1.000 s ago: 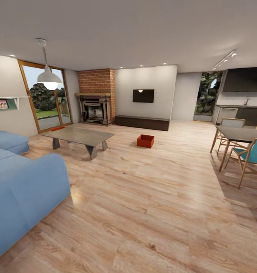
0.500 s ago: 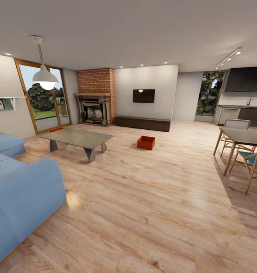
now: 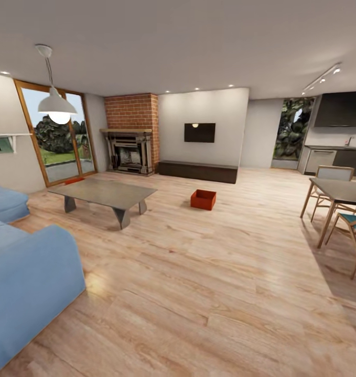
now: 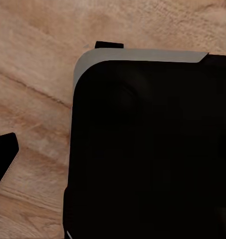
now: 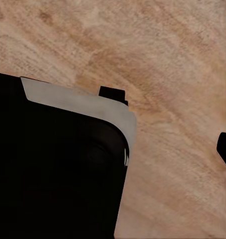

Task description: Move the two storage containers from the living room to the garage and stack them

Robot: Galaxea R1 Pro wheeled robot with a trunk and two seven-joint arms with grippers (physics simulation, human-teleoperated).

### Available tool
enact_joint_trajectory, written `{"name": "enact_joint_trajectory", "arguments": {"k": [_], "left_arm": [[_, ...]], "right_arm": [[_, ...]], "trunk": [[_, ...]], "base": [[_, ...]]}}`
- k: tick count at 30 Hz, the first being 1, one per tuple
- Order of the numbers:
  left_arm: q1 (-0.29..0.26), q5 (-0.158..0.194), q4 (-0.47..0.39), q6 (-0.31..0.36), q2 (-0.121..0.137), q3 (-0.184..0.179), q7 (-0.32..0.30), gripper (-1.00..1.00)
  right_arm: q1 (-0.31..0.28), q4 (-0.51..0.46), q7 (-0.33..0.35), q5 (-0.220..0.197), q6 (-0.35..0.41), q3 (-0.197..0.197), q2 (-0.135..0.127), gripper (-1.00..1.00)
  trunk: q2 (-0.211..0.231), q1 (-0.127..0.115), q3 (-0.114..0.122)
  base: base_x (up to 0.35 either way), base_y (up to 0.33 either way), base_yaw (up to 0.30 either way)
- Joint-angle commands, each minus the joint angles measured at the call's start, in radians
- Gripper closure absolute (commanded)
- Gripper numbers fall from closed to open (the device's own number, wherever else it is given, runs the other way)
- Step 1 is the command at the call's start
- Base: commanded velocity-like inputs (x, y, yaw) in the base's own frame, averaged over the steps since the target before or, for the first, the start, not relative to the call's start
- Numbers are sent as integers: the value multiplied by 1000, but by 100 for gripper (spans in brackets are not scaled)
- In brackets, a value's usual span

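One storage container (image 3: 203, 199), an orange-red open-topped box, sits on the light wood planks of the living room, mid-room in front of the long dark low cabinet (image 3: 197, 170). A low orange-red shape (image 3: 74, 180) lies by the glass door behind the coffee table; it is too small to identify. The garage and its floor are out of view. The left wrist view looks down on the robot's black body (image 4: 152, 149) over the planks, with one dark fingertip (image 4: 3, 159) at the edge. The right wrist view shows the same black body (image 5: 53, 169) and a dark fingertip (image 5: 225, 149).
A grey coffee table (image 3: 103, 192) stands left of the container. A blue sofa (image 3: 25, 283) is close at the left. A dining table with chairs (image 3: 339, 209) is at the right. A brick fireplace (image 3: 129, 135) and a wall TV (image 3: 199, 132) are at the back.
The whole head view has shifted: the camera has moved forward and slightly right, so sofa, table and chairs slide outward. The container stays where it was on the floor.
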Motion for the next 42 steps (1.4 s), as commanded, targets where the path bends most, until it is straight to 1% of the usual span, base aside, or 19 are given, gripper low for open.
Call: {"name": "enact_joint_trajectory", "arguments": {"k": [1, 14, 22, 28, 42], "left_arm": [[0, 10, 0, -2, 0, 0, 0, -100], [0, 11, 0, -2, -1, 0, -1, -100], [0, 10, 0, -2, 0, 0, -1, -100], [0, 9, 0, -2, 0, 0, -1, -100], [0, 8, 0, -4, 0, 0, -2, -100]], "right_arm": [[-1, 3, 6, -11, -6, 6, 0, -100], [-1, 3, 6, -11, -4, 6, 2, -100], [-1, 2, 0, -10, -7, 10, 0, -100], [-1, -4, -1, -6, -9, 15, 6, -100], [-1, -8, -2, -6, -11, 17, 8, -100]], "trunk": [[0, 1, -1], [0, 1, -1], [0, 1, -1], [0, 1, -1], [0, 1, -1]], "base": [[322, 0, 0], [322, 0, -130], [322, 0, -9], [322, 0, 0], [322, 0, 0]]}}
